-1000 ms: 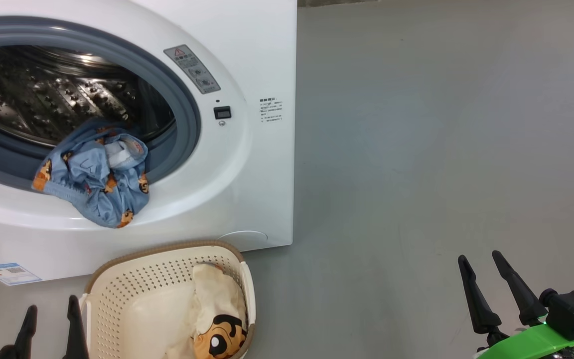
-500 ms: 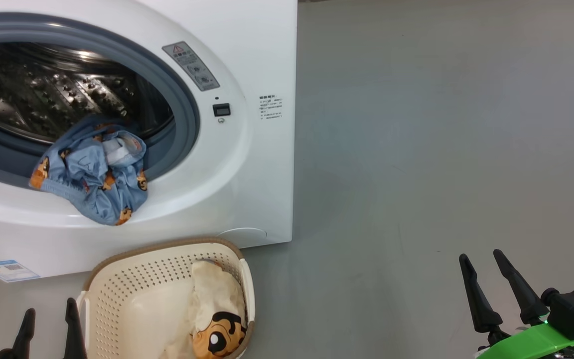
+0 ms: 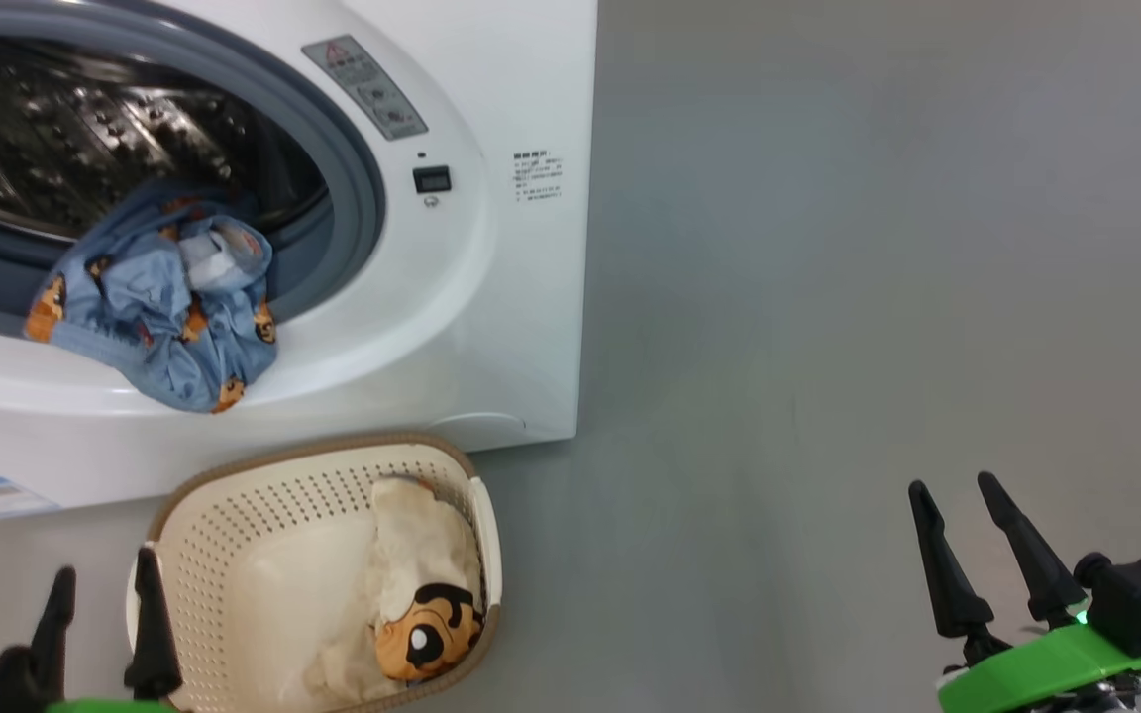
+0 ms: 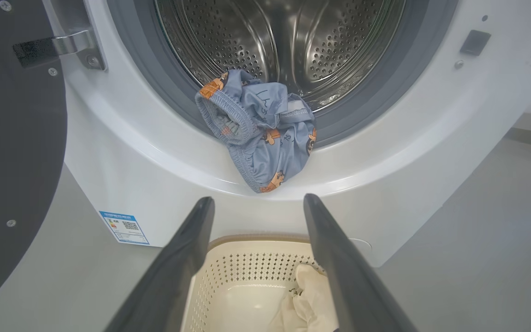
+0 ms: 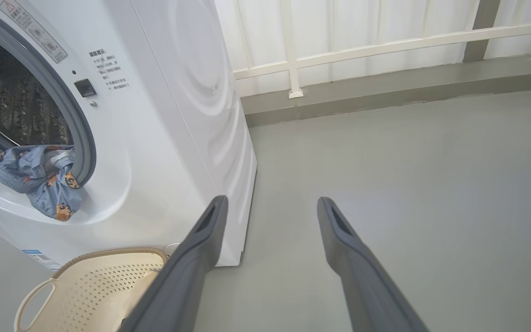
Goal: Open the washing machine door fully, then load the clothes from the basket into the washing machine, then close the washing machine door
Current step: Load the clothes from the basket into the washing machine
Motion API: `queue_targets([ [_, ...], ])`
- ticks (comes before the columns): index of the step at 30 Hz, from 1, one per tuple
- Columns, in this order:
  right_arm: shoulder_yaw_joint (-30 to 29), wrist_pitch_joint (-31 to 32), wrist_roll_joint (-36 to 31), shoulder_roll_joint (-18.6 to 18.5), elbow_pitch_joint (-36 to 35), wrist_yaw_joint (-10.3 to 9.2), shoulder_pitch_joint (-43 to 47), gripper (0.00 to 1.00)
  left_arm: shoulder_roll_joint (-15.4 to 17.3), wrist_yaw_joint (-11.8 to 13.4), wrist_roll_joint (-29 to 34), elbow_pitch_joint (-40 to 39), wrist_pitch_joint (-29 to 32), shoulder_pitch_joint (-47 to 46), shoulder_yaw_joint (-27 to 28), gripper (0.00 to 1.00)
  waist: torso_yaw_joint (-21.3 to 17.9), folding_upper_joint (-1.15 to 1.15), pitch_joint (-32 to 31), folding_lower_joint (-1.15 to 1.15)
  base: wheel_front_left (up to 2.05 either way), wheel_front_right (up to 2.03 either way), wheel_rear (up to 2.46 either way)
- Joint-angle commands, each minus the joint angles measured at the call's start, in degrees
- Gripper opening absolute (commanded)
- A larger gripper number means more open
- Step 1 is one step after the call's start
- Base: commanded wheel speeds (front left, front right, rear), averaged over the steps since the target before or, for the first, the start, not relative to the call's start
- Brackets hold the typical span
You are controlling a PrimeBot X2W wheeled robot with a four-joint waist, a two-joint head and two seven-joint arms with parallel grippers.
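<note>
Though the head camera has tipped since a second ago, so that the scene now sits higher and further left in the head view and more of the basket (image 3: 313,458) shows, the things themselves lie as they did. Both pincers keep the same wide gap.

The left pincer (image 3: 105,576) is low, fingers pointing up and forward, spread apart and holding nothing. The cream basket stands on the grey floor (image 3: 828,297) just to its right, so close to its right finger that I cannot tell whether they touch. Inside, towards the side far from that pincer, lies the cream garment (image 3: 422,584) with its orange-and-black cartoon face.

Ahead of and above the left pincer stands the white washing machine (image 3: 521,297). The blue garment (image 3: 159,317) with orange prints hangs half out over the grey-blue gasket (image 3: 353,188), not fully in the steel drum (image 4: 293,41). In the left wrist view the washing machine door (image 4: 12,152) stands swung open, off to that pincer's left.

The right pincer (image 3: 952,483) is well off to the right over bare floor, fingers apart and empty, the machine ahead to its left.
</note>
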Motion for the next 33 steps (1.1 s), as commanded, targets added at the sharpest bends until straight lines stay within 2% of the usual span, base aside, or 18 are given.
queue_targets([
  [1,1.0,-0.3,-0.3,-0.4,-1.6,0.09,-1.7,1.00,1.3,-0.1,-0.3,-0.8,-0.4,-2.5,1.6,1.00,0.1,0.00,1.9,0.00,0.00,0.00,0.00],
  [5,1.3,-0.3,-0.6,0.3,-2.0,0.09,-3.4,1.00,2.0,-0.1,-1.5,1.5,-0.4,-6.8,0.7,1.00,0.1,0.00,5.6,0.00,0.00,0.00,0.00],
  [17,2.2,-0.3,-1.3,2.6,-3.2,0.09,-10.7,1.00,7.7,-0.1,-3.5,13.9,-0.4,-24.3,-1.3,1.00,-1.7,0.00,16.9,0.00,0.00,0.00,0.00],
  [24,3.3,-0.3,-1.4,3.5,-3.4,0.09,-13.8,1.00,10.8,-0.1,-4.3,21.6,-0.4,-32.9,-3.0,1.00,-3.3,0.00,20.7,0.00,0.00,0.00,0.00],
  [33,4.6,-0.3,-1.3,4.6,-3.4,0.09,-15.1,1.00,15.1,-0.1,-6.3,29.4,-0.4,-39.6,-4.0,1.00,-6.3,0.00,22.4,0.00,0.00,0.00,0.00],
])
